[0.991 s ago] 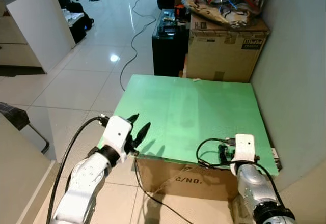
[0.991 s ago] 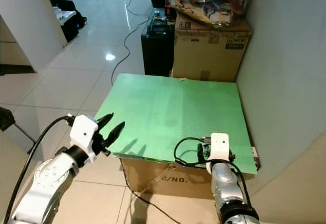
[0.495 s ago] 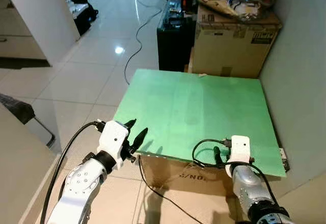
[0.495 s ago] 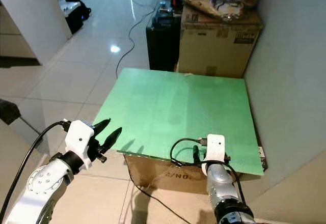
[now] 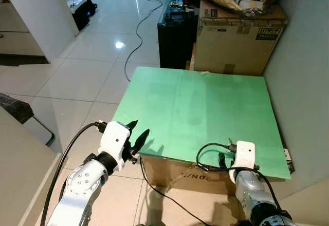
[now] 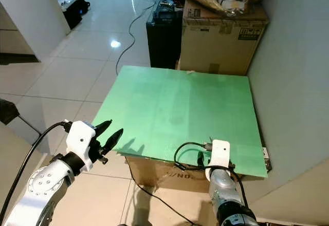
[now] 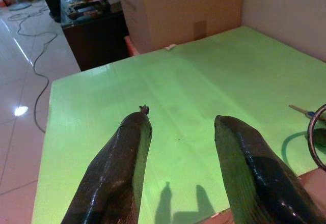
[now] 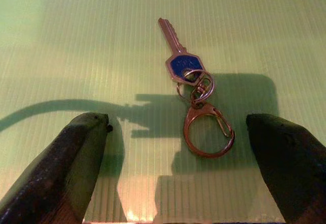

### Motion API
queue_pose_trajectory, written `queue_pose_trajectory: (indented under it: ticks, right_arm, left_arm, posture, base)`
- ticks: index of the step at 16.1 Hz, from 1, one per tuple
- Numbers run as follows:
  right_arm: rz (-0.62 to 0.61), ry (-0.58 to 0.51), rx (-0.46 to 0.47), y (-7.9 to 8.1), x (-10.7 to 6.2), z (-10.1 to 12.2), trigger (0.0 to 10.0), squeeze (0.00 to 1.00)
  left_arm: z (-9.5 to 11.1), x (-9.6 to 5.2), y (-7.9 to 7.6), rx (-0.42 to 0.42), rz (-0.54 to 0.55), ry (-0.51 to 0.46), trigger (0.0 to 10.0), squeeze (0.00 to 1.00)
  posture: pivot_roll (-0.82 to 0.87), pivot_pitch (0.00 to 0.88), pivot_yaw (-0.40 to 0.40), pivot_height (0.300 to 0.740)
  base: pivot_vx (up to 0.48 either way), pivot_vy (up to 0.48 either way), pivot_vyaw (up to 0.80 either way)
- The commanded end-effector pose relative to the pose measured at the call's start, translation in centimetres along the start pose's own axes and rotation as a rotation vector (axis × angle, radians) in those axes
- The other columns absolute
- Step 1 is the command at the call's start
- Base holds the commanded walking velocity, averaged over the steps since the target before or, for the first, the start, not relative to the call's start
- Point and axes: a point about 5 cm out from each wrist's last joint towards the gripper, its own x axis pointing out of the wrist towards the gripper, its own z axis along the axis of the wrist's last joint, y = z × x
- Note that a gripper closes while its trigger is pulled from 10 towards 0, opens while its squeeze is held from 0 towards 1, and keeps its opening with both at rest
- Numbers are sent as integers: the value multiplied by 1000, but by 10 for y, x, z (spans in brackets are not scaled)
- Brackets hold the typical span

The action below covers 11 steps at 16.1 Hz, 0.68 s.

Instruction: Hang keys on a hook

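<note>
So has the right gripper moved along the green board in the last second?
No. The right gripper sits at the green board's near edge as before; the camera shifted.

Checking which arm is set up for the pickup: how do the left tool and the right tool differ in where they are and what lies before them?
The left tool hovers at the green board's near left corner, with bare board ahead of it; the right tool sits at the near right edge, its fingers straddling the blue-headed key and its clasp ring. The left tool's fingers stand moderately apart; the right tool's are spread wider. Both are open and empty.
</note>
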Motion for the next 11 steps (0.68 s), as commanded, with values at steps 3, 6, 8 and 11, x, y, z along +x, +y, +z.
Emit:
queue_pose_trajectory:
  ticks: [3,6,8,11]
  right_arm:
    - [-2,68,87,1,1,-5,10000,0]
    - [0,85,139,1,2,-5,6275,0]
    - [1,104,170,1,2,-5,0,0]
    - [12,113,137,3,2,-5,0,0]
  left_arm:
    - [4,-1,0,13,-10,0,10000,0]
    - [4,0,0,14,-9,0,10000,0]
    - [4,0,0,15,-10,2,10000,0]
    - [4,1,0,8,-11,4,10000,0]
  posture:
    - [-7,154,109,740]
    - [-10,156,109,740]
    - [-11,157,109,740]
    - [-15,159,110,740]
  base:
    - [0,0,0]
    - [0,0,0]
    - [0,0,0]
    - [0,0,0]
